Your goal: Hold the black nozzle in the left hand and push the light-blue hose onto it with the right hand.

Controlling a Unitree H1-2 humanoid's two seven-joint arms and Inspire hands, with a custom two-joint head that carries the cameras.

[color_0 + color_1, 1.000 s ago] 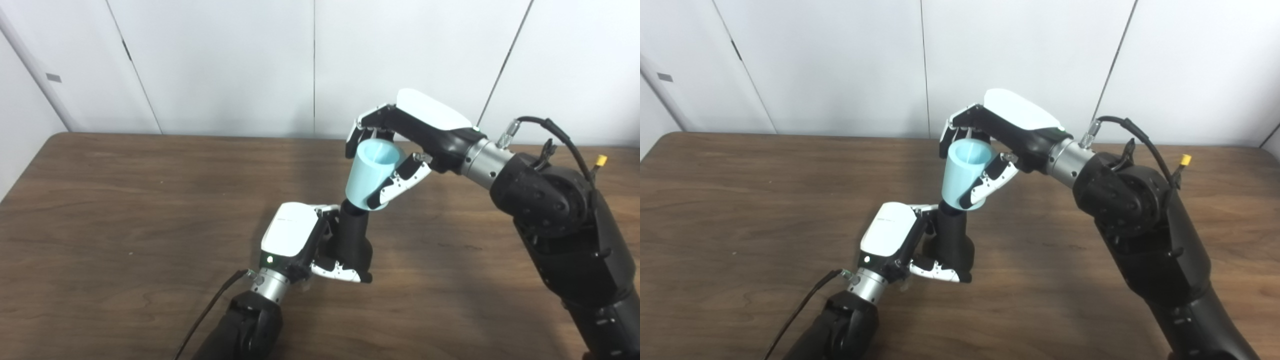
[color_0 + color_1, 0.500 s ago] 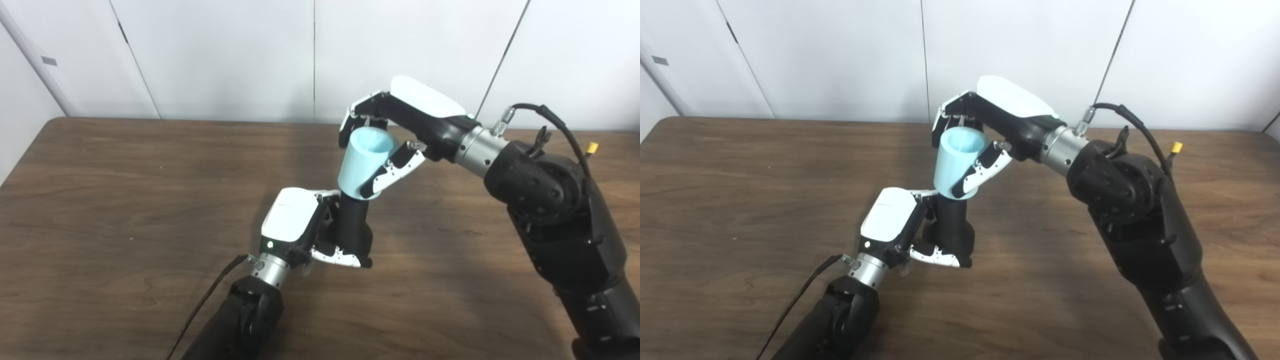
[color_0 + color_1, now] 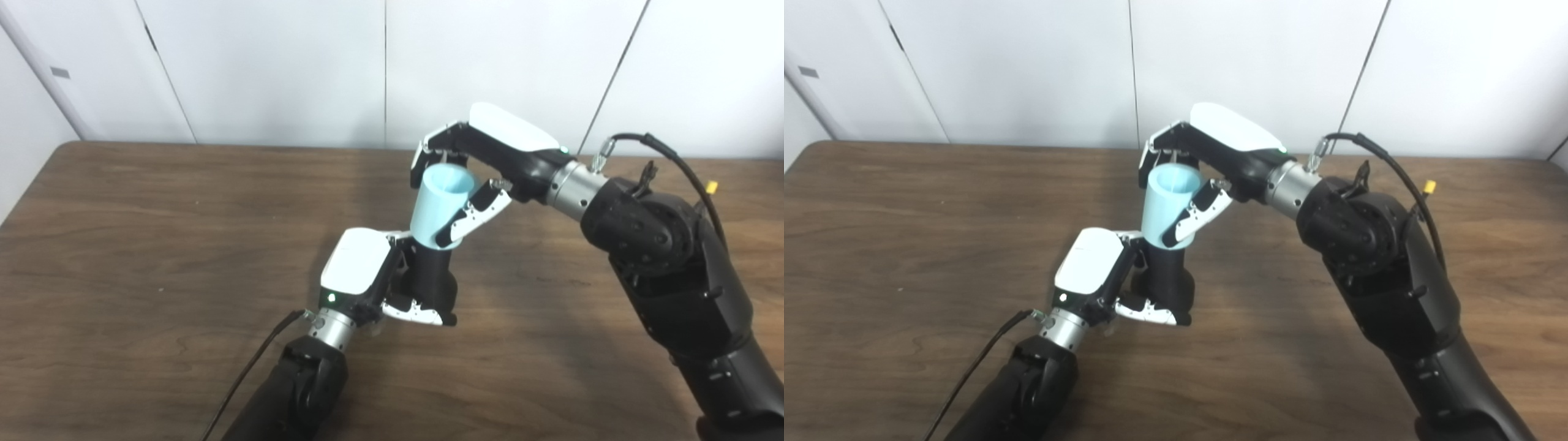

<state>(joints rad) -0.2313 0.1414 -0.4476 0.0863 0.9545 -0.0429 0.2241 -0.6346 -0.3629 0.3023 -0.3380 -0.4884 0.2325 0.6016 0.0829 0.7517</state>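
My left hand [image 3: 367, 275] is shut on the black nozzle [image 3: 430, 278], holding it nearly upright just above the brown table [image 3: 153, 245]. The light-blue hose [image 3: 440, 205], a short open tube, sits over the nozzle's top end and leans slightly to the right. My right hand [image 3: 484, 153] is shut on the hose from above and behind, with its thumb down the hose's front. In the right eye view the same hose [image 3: 1170, 205] covers the top of the nozzle [image 3: 1165, 278]. The joint between them is partly hidden by the fingers.
The wooden table runs to a white panelled wall [image 3: 275, 67] at the back. My right arm [image 3: 661, 257] crosses the right side of the table. A black cable [image 3: 251, 373] trails from my left wrist.
My right hand has moved the hose left and down onto the nozzle, so less black shows above my left hand. The camera shifted between the earliest frames and now.
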